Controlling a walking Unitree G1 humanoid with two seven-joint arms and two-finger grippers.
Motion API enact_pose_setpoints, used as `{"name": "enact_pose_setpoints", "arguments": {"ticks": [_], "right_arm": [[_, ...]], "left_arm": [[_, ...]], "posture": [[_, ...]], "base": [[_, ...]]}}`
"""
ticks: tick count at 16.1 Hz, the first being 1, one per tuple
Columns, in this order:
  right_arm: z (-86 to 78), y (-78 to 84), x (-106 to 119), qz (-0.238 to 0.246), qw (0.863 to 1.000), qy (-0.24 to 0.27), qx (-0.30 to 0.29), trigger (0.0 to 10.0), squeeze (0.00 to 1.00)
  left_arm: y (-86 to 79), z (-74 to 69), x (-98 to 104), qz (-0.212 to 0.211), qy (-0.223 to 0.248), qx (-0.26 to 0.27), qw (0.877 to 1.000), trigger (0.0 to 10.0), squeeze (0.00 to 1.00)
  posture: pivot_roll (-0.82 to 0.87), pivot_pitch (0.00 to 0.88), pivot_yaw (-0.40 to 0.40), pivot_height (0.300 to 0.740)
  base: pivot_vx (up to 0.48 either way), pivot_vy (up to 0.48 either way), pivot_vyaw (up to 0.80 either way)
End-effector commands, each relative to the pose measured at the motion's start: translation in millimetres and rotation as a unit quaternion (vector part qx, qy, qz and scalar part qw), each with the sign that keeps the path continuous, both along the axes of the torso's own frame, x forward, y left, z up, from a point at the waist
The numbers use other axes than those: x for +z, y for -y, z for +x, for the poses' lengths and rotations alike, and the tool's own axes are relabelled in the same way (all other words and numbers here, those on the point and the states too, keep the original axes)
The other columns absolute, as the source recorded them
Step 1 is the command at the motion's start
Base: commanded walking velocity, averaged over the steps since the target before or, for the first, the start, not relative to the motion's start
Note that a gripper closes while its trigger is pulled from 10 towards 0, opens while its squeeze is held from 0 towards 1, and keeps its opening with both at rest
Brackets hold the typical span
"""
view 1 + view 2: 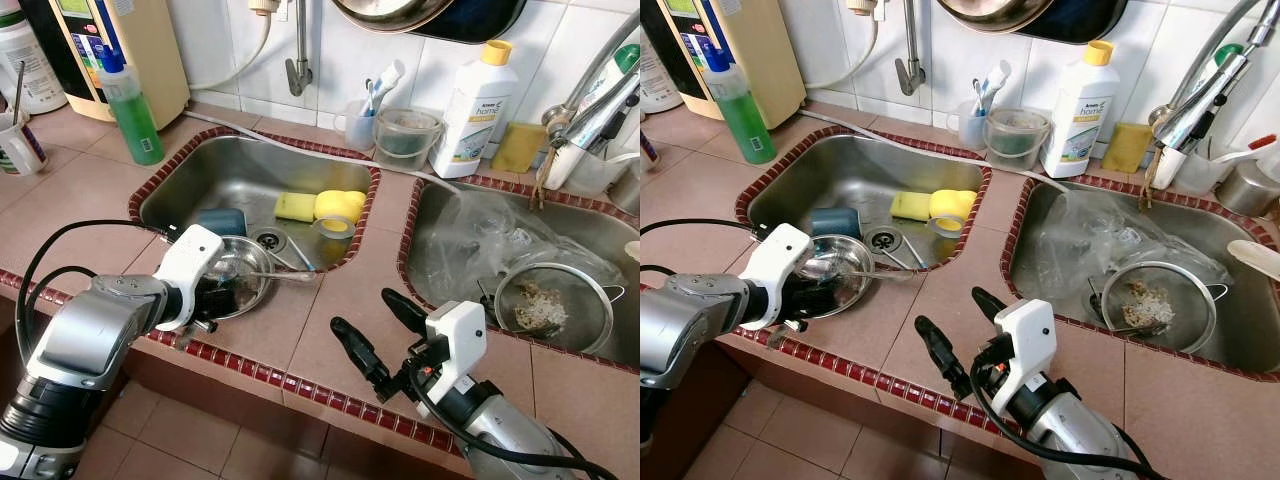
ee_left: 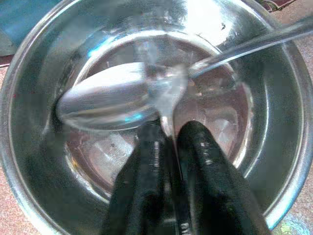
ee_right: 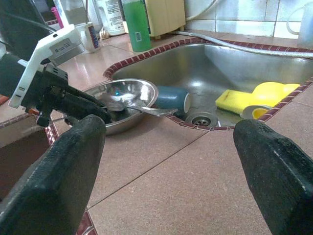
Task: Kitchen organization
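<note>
A steel bowl (image 1: 262,290) sits on the tiled counter at the front lip of the left sink (image 1: 200,165). A metal spoon (image 2: 107,103) lies in it, and its handle (image 1: 285,275) sticks out toward the sink drain. My left gripper (image 1: 225,290) reaches down into the bowl. In the left wrist view its fingers (image 2: 146,161) are pressed together on a thin metal strip just below the spoon's head. My right gripper (image 1: 365,312) hovers open over the counter strip between the two sinks, near the front edge, holding nothing.
In the left sink lie a blue cup (image 1: 222,220), a yellow sponge (image 1: 295,206) and a roll of tape (image 1: 335,228). The right sink holds a strainer (image 1: 555,305) and clear plastic (image 1: 480,240). A green bottle (image 1: 130,105) and a white detergent bottle (image 1: 475,110) stand behind.
</note>
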State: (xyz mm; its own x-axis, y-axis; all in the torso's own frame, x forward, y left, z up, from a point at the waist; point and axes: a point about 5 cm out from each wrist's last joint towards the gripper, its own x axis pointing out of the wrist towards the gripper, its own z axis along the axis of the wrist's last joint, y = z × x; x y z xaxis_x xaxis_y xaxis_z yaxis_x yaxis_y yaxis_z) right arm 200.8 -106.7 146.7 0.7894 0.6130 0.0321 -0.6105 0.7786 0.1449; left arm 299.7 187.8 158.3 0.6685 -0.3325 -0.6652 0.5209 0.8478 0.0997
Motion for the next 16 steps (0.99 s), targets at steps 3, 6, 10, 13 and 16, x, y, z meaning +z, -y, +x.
{"name": "enact_pose_setpoints", "arguments": {"ticks": [3,6,10,13,16], "right_arm": [[-1.2,-1.0,4.5,0.003,1.000,0.009,0.008,10.0,0.00],[-1.2,-0.9,4.6,0.002,1.000,0.010,0.009,10.0,0.00],[-0.7,-0.8,5.1,0.002,1.000,0.010,0.012,10.0,0.00],[0.1,-0.4,5.2,0.001,1.000,0.011,0.012,10.0,0.00],[1.7,-0.6,5.9,0.002,1.000,0.012,0.012,10.0,0.00]], "left_arm": [[1.2,1.0,5.5,0.008,0.014,-0.007,1.000,0.0,0.00],[1.4,1.4,5.9,0.008,0.016,-0.007,1.000,0.0,0.00],[0.9,2.2,7.9,0.009,0.021,-0.007,1.000,0.0,0.00],[-4.4,4.8,13.7,0.013,0.035,0.004,0.999,0.0,0.00],[-10.8,7.5,19.3,0.020,0.048,0.014,0.999,0.0,0.00]], "posture": [[-0.14,0.078,0.002,0.740],[-0.14,0.073,0.001,0.740],[-0.14,0.071,-0.003,0.740],[-0.14,0.072,-0.005,0.740],[-0.13,0.075,-0.007,0.740]], "base": [[0.000,0.000,0.00],[0.000,0.000,0.00],[0.000,0.000,0.00],[0.000,0.000,0.00],[0.000,0.000,0.00]]}}
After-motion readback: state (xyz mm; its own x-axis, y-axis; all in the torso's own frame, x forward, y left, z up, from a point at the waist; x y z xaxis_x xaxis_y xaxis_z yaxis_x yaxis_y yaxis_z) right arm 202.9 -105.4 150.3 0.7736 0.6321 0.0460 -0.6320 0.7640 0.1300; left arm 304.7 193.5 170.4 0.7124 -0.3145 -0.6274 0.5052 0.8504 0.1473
